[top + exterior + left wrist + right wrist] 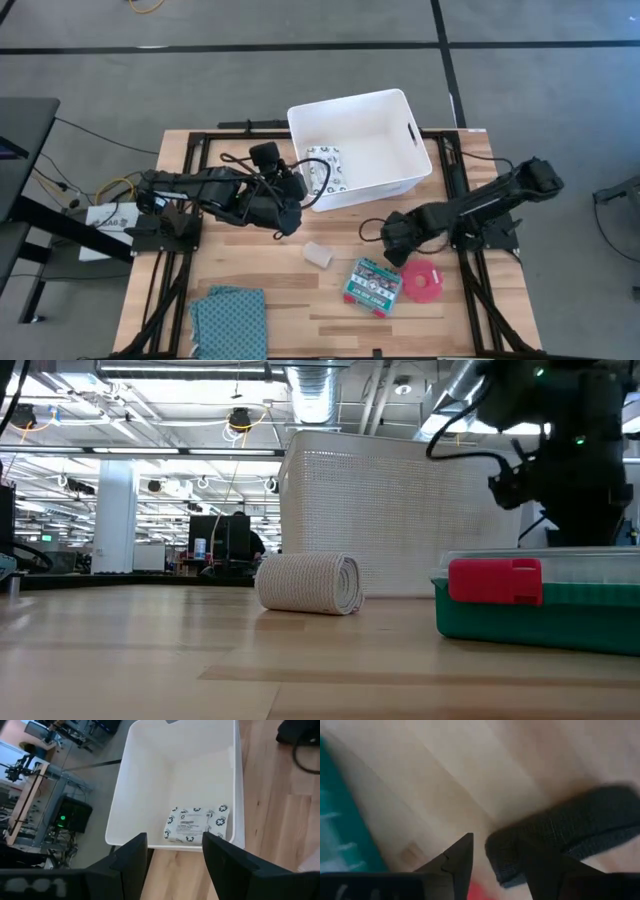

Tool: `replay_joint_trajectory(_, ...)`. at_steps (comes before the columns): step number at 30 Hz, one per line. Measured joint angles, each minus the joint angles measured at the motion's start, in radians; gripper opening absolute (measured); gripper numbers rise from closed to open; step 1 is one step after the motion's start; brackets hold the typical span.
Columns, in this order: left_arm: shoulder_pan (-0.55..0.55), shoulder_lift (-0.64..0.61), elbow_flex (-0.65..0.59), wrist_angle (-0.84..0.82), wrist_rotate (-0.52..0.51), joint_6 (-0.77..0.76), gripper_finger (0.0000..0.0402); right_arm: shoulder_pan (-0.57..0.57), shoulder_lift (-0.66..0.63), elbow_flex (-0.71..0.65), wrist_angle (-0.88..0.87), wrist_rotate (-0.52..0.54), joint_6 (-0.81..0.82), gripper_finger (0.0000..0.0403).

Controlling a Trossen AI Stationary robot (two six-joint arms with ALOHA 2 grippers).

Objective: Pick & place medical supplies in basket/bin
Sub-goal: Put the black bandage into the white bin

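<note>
The white tub (395, 160) stands at the far side of the table and holds one item so far — the flat white patterned packet (195, 823), lying against the wall nearest the left arm. The left gripper (174, 851) hovers just outside that wall with its fingers spread and nothing between them. Visible on the wood are the folded teal cloth at the front left, the small white roll (318, 254) in the middle, the green-and-red printed pack (373, 284) nearer the front edge, and the pink-red round disc (424, 281) just beside it. The right gripper (492, 857) is low over the table close to the disc; its fingers stand apart, with a small black piece (560, 837) lying on the wood just past them, not yet held. That piece looks soft and woven, probably light and floppy — a pinch across its narrow width should do. The roll looks like wound bandage, soft and likely to squash or roll, so a grip across its round sides seems best. The pack appears stiff and boxy, best taken across its shorter sides; the disc is flat and may be slippery at the rim.
</note>
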Motion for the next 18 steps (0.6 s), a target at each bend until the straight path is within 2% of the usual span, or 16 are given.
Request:
replay_joint_trajectory(3, 0.000, 0.000, 0.000, 0.000, 0.000, 0.011, 0.0182, -0.034, 0.037, 0.007, -0.044, -0.089, 0.032, 0.0168)
replay_joint_trajectory(6, 0.000, 0.000, 0.000, 0.010, -0.001, 0.042, 0.0182, -0.060, 0.050, 0.013, -0.073, -0.118, 0.029, 0.0184)
replay_joint_trajectory(12, 0.000, 0.000, 0.000, 0.017, -0.029, 0.087, 0.0182, -0.111, 0.056, 0.120, -0.164, -0.105, 0.027, 0.0209)
replay_joint_trajectory(18, 0.000, 0.000, 0.000, 0.016, -0.029, 0.101, 0.0182, -0.094, 0.053, 0.233, -0.398, -0.063, 0.096, 0.0219)
